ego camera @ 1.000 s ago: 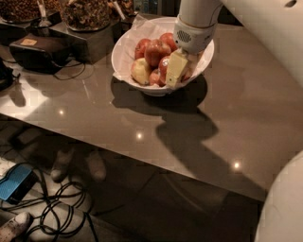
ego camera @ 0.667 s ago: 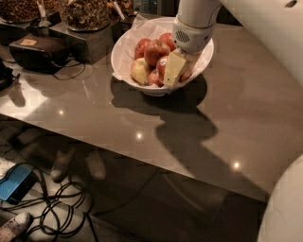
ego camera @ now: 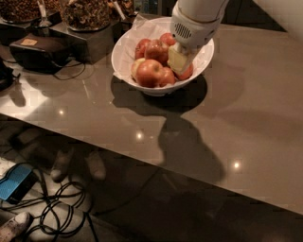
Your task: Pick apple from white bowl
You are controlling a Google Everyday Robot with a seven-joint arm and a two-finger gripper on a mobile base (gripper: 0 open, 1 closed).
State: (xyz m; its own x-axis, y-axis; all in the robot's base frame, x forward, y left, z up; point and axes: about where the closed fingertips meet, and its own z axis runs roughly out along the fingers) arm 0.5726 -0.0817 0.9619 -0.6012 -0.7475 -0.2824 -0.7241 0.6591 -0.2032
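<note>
The white bowl (ego camera: 124,53), lined with white paper, stands at the back of the grey table and holds several red apples and a pale yellow-green one (ego camera: 136,66). The largest red apple (ego camera: 149,73) lies at the front, and darker red ones (ego camera: 155,50) lie behind it. I cannot tell which is the darkest. My gripper (ego camera: 179,59) comes down from the white arm into the right half of the bowl, its pale tip among the apples. It rests against a red apple (ego camera: 187,72) that it partly hides.
A black box (ego camera: 40,53) with a cable and dark containers of food (ego camera: 90,14) stand left of the bowl at the back. The table's front edge runs diagonally from left to lower right. Cables and a blue object (ego camera: 16,182) lie on the floor below.
My gripper's tip has shifted slightly up and back within the bowl. The bowl stays about where it was, but a red apple has moved left and forward.
</note>
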